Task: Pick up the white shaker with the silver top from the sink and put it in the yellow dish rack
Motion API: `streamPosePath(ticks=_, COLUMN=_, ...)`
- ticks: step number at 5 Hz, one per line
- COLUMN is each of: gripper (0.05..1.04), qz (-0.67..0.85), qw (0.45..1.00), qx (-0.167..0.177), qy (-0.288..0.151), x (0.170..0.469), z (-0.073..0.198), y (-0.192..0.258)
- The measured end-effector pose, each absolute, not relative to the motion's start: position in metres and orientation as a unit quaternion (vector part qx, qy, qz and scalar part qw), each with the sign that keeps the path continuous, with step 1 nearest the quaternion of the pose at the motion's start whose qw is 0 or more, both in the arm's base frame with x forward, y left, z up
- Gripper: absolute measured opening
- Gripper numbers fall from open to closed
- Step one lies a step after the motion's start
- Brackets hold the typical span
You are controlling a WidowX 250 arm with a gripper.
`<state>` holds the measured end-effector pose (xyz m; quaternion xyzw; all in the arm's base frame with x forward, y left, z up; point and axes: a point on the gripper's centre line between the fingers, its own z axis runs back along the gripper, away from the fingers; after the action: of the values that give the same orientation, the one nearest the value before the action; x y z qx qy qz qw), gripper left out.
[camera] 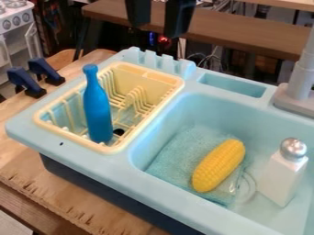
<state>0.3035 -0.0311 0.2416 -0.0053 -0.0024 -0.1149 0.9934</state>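
Gripper [157, 30] is at top centre of the frame, two black fingers hanging down with a wide gap, nothing between them. Corn and white shaker are nearer than the bottle and dish rack in the picture. Blue bottle [98, 110] is left of centre, standing in the near end of the yellow dish rack [147, 72], neck up, base down among the rack's prongs. Its long axis runs close to vertical in the frame, top leaning slightly left. From the gripper the bottle lies down and to the left, well apart, no contact. Only one arm here, so no question of which is nearer. Fingertips appear past the rack's far edge, though from this slant I can't pin their height or depth well. Rack sits in the left part of the light blue toy sink [141, 176]; basin is to its right. Yellow corn [218, 165] is in the basin, right of centre and lower in the frame, lying on a blue-green cloth [171, 156], long axis running lower left to upper right. It's down and to the right of the gripper, farther off than the bottle in the picture. White shaker [283, 176] with a metal top stands at lower right, near the corn, leaning a bit. Grey faucet [297, 94] is at the right edge, above the shaker.
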Motion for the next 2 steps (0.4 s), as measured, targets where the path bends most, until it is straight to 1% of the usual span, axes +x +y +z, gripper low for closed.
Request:
streamPosePath(ticks=1, gripper=1.002, qz=-0.114, qw=0.993, qx=-0.005, qy=0.012, x=0.304, z=0.233, y=-0.032)
streamPosePath(ticks=2, gripper=1.002, qz=-0.142, qw=0.99, qx=0.016, qy=0.009, x=0.302, z=0.213, y=-0.065)
